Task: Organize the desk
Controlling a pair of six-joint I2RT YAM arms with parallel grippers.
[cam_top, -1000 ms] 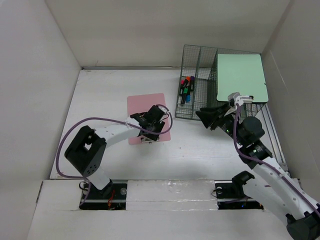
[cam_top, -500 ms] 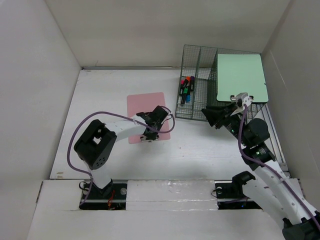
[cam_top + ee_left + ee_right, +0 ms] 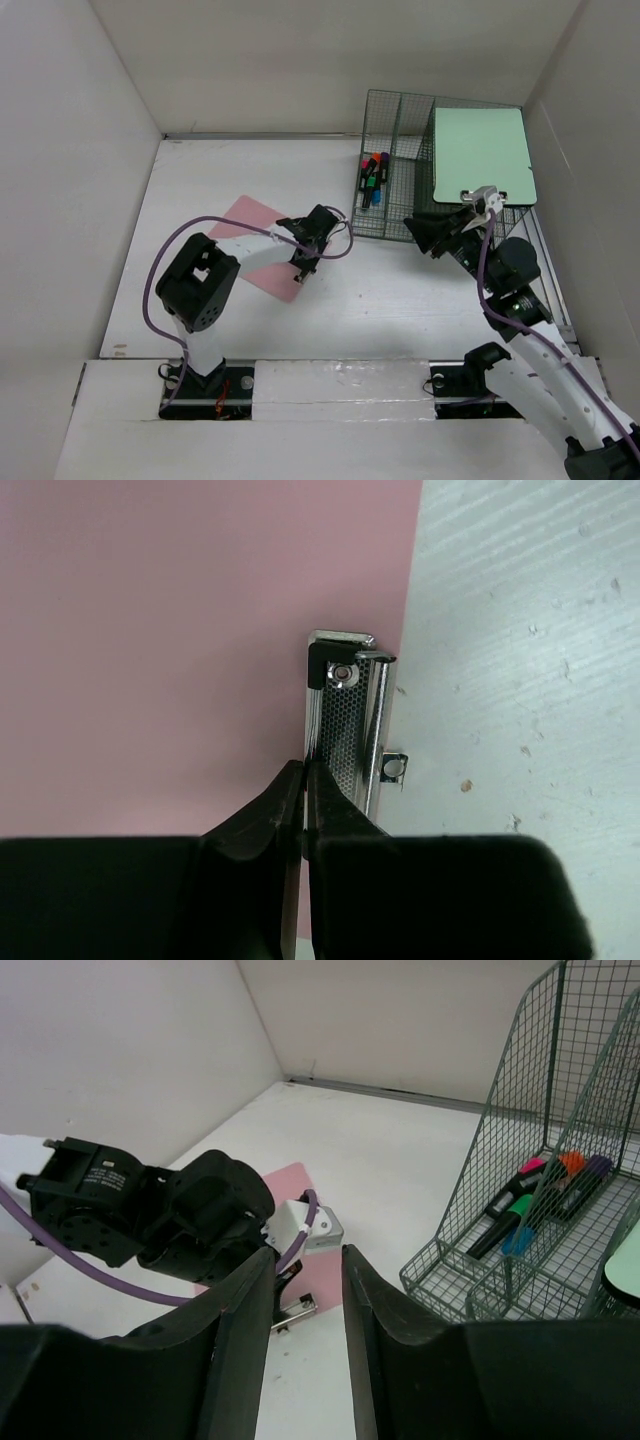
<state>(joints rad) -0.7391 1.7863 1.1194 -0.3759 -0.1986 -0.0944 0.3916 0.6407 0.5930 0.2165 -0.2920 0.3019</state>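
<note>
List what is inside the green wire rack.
Several coloured markers lie in the low left tray of the rack. A pale green clipboard sits in the right section. Whatever lies beneath the clipboard is covered and cannot be seen.

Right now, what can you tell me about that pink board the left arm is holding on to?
The pink clipboard is a thin, flat, plain pink sheet, bare of paper, with a silvery metal clip at one edge, black-capped at its corner. It sits askew on the white desk, left of the green wire rack and apart from it. The left gripper has its jaws shut on the clip; whether that end is lifted cannot be told.
</note>
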